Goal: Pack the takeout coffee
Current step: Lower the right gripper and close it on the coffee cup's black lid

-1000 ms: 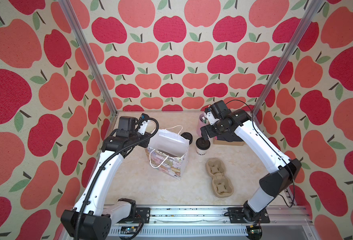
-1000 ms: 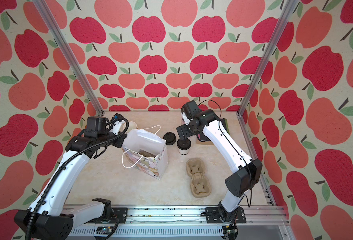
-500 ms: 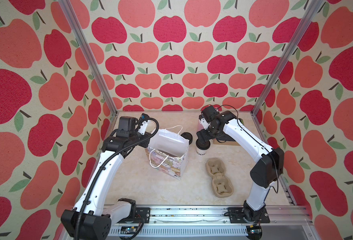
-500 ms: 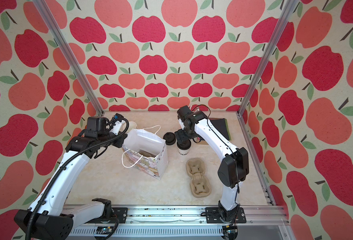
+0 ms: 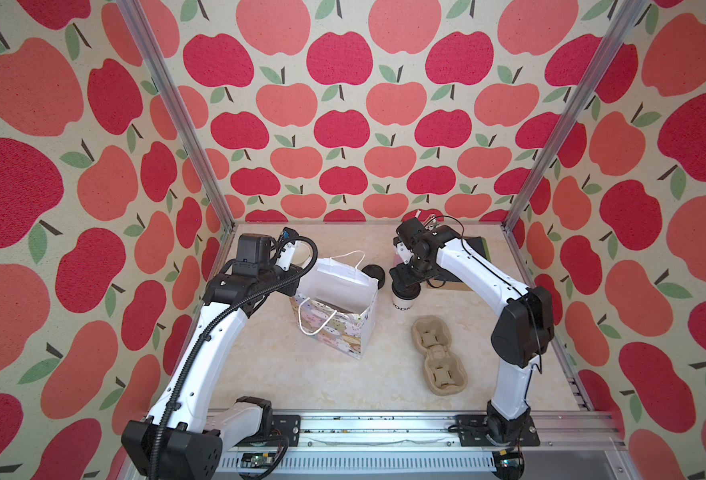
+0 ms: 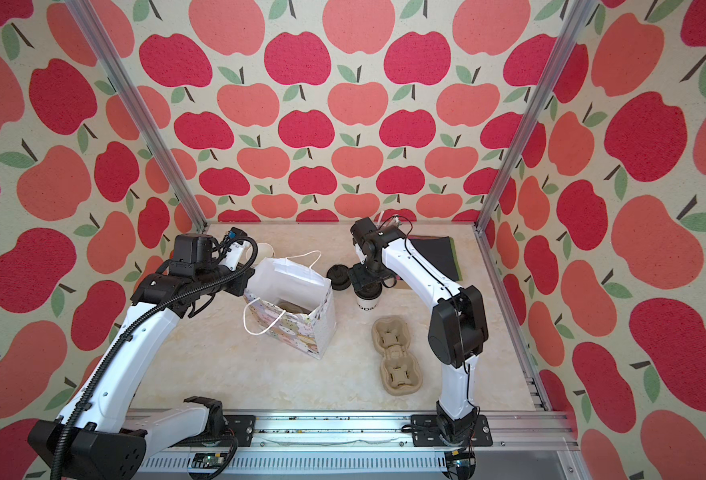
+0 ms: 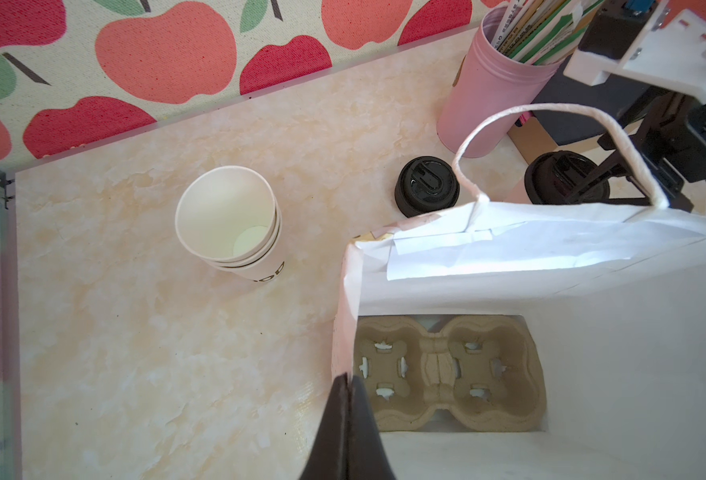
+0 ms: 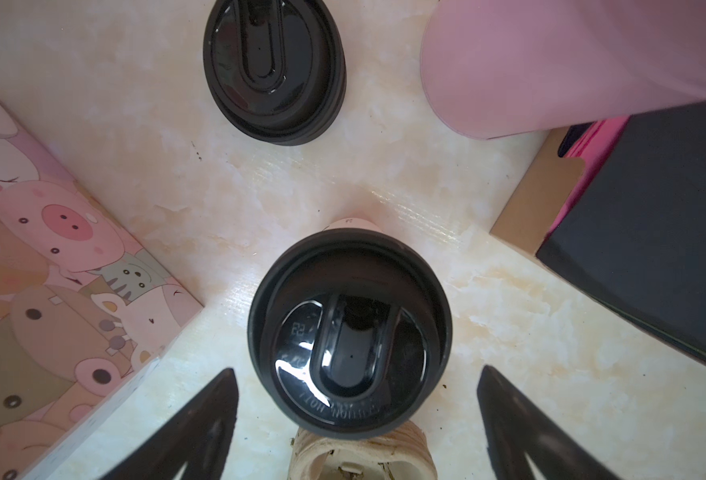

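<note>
The takeout coffee, a white paper cup [image 5: 404, 302] with black lettering, stands right of the gift bag [image 5: 334, 328] with a black lid [image 8: 349, 332] on it. My right gripper [image 8: 357, 399] hovers over the lid, open, one finger on each side and neither touching. In both top views it sits directly above the cup [image 6: 368, 301]. My left gripper [image 7: 345, 386] is shut on the bag's side edge [image 7: 345, 291], holding the bag open. A cardboard cup carrier [image 7: 447, 374] lies at the bottom of the bag.
A spare black lid [image 5: 374, 274] lies behind the cup. Another cup carrier [image 5: 438, 357] lies on the table in front. A stack of white cups [image 7: 226, 224], a pink cup with sticks [image 7: 492, 95] and a dark flat pad [image 6: 438, 253] stand along the back.
The right arm's elbow has swung inward, bringing its gripper over the lidded cup, and its jaws have narrowed slightly. The left arm and bag have not moved.
</note>
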Available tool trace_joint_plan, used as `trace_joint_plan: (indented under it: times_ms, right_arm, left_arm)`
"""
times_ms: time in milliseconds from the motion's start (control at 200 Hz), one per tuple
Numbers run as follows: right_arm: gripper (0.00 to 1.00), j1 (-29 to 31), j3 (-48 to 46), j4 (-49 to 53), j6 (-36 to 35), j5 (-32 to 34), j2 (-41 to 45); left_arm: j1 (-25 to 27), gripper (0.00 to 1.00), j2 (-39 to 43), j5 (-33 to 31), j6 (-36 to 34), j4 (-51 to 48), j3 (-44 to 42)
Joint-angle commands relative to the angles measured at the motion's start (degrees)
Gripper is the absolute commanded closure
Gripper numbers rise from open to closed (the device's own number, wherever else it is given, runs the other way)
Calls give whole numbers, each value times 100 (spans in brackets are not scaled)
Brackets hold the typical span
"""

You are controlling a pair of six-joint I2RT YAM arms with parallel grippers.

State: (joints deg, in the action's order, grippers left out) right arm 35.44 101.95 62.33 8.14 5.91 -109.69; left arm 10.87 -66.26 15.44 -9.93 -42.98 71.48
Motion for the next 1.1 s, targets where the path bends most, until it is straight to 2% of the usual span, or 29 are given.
trace_joint_plan:
  times_ms: [0, 570, 1096]
  right_arm:
    - [12, -36, -81, -36, -50, -65, -122]
    - [20, -37, -333, -186, 7, -233, -279]
    - [20, -36, -589, -211, -32, -4, -457]
  left_arm:
    - [-36, 100, 92, 57, 44, -8, -115]
    - [-83, 100, 84, 111, 35, 35, -170]
    - [-112, 100, 85, 146, 27, 46, -179]
